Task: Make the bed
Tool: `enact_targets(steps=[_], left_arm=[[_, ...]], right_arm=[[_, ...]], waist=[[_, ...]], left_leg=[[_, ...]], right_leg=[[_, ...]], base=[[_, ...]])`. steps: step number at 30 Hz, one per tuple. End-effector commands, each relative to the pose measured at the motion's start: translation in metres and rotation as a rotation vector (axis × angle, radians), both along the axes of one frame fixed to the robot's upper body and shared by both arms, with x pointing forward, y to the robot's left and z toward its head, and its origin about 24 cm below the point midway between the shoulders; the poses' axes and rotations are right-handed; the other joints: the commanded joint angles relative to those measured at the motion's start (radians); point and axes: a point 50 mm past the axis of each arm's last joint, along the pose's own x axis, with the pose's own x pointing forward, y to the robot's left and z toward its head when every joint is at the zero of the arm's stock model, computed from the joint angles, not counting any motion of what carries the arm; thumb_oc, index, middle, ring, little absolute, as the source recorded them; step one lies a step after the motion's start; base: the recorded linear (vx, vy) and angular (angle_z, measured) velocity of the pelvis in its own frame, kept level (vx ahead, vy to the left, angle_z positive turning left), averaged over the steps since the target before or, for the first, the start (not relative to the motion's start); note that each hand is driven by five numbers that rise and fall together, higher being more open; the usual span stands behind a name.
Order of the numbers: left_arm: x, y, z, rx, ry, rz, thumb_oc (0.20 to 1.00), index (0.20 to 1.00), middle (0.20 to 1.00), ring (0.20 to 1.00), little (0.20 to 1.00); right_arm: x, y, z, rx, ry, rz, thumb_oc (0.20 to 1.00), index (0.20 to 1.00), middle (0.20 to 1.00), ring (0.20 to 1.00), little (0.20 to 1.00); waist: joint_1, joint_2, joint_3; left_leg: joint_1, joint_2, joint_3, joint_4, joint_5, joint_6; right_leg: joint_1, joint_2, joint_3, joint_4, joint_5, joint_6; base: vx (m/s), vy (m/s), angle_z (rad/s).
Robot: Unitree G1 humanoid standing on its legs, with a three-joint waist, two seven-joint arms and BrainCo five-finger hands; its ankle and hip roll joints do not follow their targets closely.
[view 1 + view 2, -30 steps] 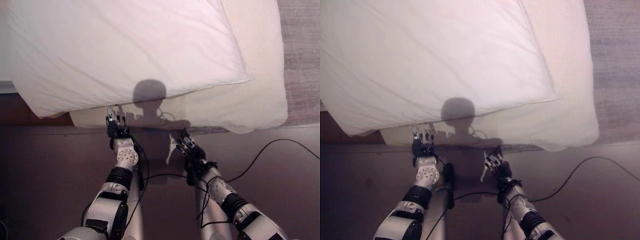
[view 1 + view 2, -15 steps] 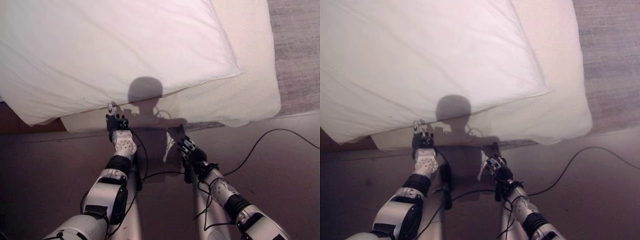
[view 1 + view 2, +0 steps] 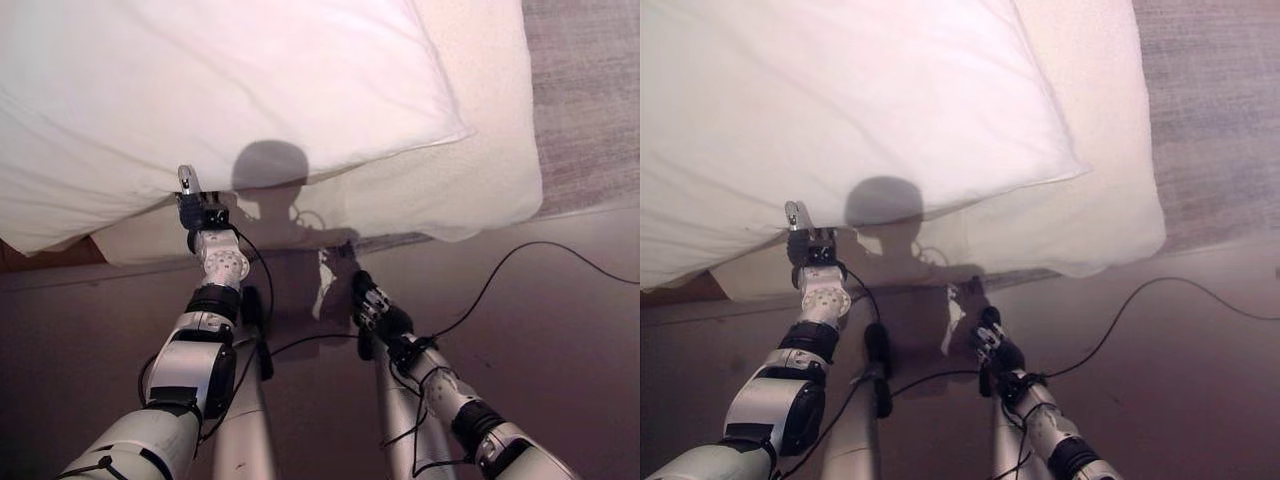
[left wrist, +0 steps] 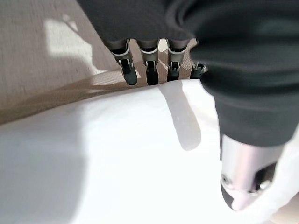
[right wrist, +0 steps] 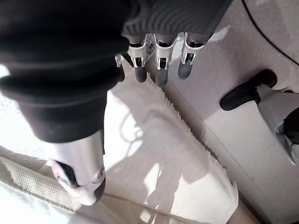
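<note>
A big white duvet [image 3: 220,90] lies on a cream blanket [image 3: 470,170] that hangs over the bed's near edge. My left hand [image 3: 205,215] reaches the duvet's near edge. In the left wrist view its fingers [image 4: 131,74] stretch straight past the edge of the duvet [image 4: 93,154], and its thumb [image 4: 238,186] hovers above the white cloth. My right hand [image 3: 368,300] hovers lower, above the floor just before the blanket's hanging edge. Its fingers [image 5: 161,70] are straight over the blanket's fringed border [image 5: 154,154] and hold nothing.
Grey carpet [image 3: 590,100] runs along the bed's right side. A dark brown strip of bed frame [image 3: 40,255] shows under the duvet at the left. Smooth brownish floor [image 3: 560,340] spreads in front of the bed.
The camera has shifted, so the bed sits further left. My left hand has gone forward and left to the duvet's edge, thumb now over it. The right hand has dropped back slightly.
</note>
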Motion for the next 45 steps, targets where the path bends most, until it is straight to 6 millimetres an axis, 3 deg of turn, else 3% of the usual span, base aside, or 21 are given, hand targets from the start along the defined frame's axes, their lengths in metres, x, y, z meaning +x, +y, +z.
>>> enact_targets(steps=[1, 7, 8, 9, 24, 30, 32, 33, 34, 38, 45], left_arm=[[0.0, -0.002, 0.027, 0.078, -0.132, 0.011, 1.0, 1.0, 1.0, 1.0, 1.0], [-0.001, -0.01, 0.035, 0.091, -0.185, -0.008, 1.0, 1.0, 1.0, 1.0, 1.0], [-0.002, -0.012, 0.037, 0.099, -0.2, -0.015, 0.451, 0.451, 0.451, 0.451, 0.451], [-0.002, -0.012, 0.038, 0.098, -0.203, -0.016, 0.2, 0.2, 0.2, 0.2, 0.2], [-0.001, -0.022, 0.047, 0.105, -0.246, -0.047, 0.2, 0.2, 0.2, 0.2, 0.2], [-0.005, -0.044, 0.06, 0.099, -0.322, -0.082, 0.2, 0.2, 0.2, 0.2, 0.2], [-0.012, -0.062, 0.07, 0.077, -0.379, -0.102, 0.2, 0.2, 0.2, 0.2, 0.2], [-0.013, -0.063, 0.07, 0.078, -0.378, -0.102, 0.2, 0.2, 0.2, 0.2, 0.2], [-0.02, -0.073, 0.077, 0.065, -0.427, -0.116, 0.2, 0.2, 0.2, 0.2, 0.2], [-0.032, -0.087, 0.085, 0.039, -0.497, -0.15, 0.2, 0.2, 0.2, 0.2, 0.2], [-0.051, -0.091, 0.094, 0.064, -0.596, -0.191, 0.2, 0.2, 0.2, 0.2, 0.2]], right_arm=[[-0.019, 0.001, -0.011, -0.001, 0.011, 0.029, 1.0, 1.0, 1.0, 1.0, 1.0], [-0.02, 0.003, -0.011, 0.003, 0.013, 0.029, 1.0, 1.0, 1.0, 1.0, 1.0], [-0.019, 0.003, -0.01, 0.007, 0.007, 0.024, 1.0, 1.0, 1.0, 1.0, 1.0], [-0.019, 0.003, -0.01, 0.009, 0.006, 0.021, 1.0, 1.0, 1.0, 1.0, 1.0], [-0.013, 0.009, -0.004, 0.021, -0.015, 0.022, 1.0, 1.0, 1.0, 1.0, 1.0], [0.001, 0.023, 0.011, 0.063, -0.061, 0.032, 1.0, 1.0, 1.0, 1.0, 1.0], [0.011, 0.035, 0.025, 0.088, -0.096, 0.045, 1.0, 1.0, 1.0, 1.0, 1.0], [0.011, 0.035, 0.025, 0.089, -0.096, 0.044, 1.0, 1.0, 1.0, 1.0, 1.0], [0.021, 0.048, 0.04, 0.151, -0.118, 0.041, 1.0, 1.0, 1.0, 1.0, 1.0], [0.035, 0.066, 0.065, 0.266, -0.149, 0.035, 1.0, 1.0, 1.0, 1.0, 1.0], [0.048, 0.088, 0.115, 0.481, -0.232, 0.029, 1.0, 1.0, 1.0, 1.0, 1.0]], waist=[[0.001, 0.028, -0.071], [0.009, 0.034, -0.069], [0.011, 0.035, -0.067], [0.012, 0.036, -0.067], [0.019, 0.049, -0.067], [0.03, 0.062, -0.065], [0.043, 0.073, -0.065], [0.044, 0.073, -0.065], [0.056, 0.084, -0.063], [0.078, 0.097, -0.051], [0.102, 0.114, -0.031]], left_leg=[[-0.056, -0.084, 0.06, 0.034, -0.041, 0.084], [-0.047, -0.089, 0.059, 0.024, -0.04, 0.087], [-0.049, -0.09, 0.059, 0.026, -0.04, 0.086], [-0.048, -0.089, 0.058, 0.025, -0.039, 0.086], [-0.039, -0.093, 0.056, 0.026, -0.038, 0.089], [-0.032, -0.1, 0.053, 0.014, -0.031, 0.091], [-0.029, -0.106, 0.048, 0.003, -0.026, 0.094], [-0.029, -0.106, 0.048, 0.003, -0.026, 0.094], [-0.025, -0.111, 0.046, -0.003, -0.024, 0.097], [-0.017, -0.12, 0.042, -0.011, -0.02, 0.1], [0.005, -0.135, 0.04, -0.022, -0.02, 0.106]], right_leg=[[-0.001, 0.057, -0.046, -0.061, 0.018, 0.028], [0.004, 0.058, -0.045, -0.064, 0.02, 0.028], [0.003, 0.056, -0.045, -0.064, 0.022, 0.028], [0.003, 0.056, -0.046, -0.063, 0.02, 0.028], [0.012, 0.055, -0.047, -0.061, 0.02, 0.026], [0.019, 0.051, -0.048, -0.068, 0.025, 0.027], [0.023, 0.049, -0.051, -0.071, 0.025, 0.026], [0.023, 0.049, -0.051, -0.071, 0.025, 0.026], [0.025, 0.048, -0.053, -0.073, 0.026, 0.026], [0.031, 0.046, -0.053, -0.072, 0.026, 0.027], [0.049, 0.039, -0.055, -0.075, 0.026, 0.028]], base=[[0.0, 0.0, 0.0], [0.0, 0.0, 0.0], [0.0, 0.0, 0.0], [0.0, 0.0, 0.0], [0.0, 0.0, 0.0], [0.0, 0.0, 0.0], [0.0, 0.0, 0.0], [-0.01, 0.009, 0.05], [-0.01, 0.006, 0.06], [-0.01, 0.012, 0.08], [0.0, 0.01, 0.04]])
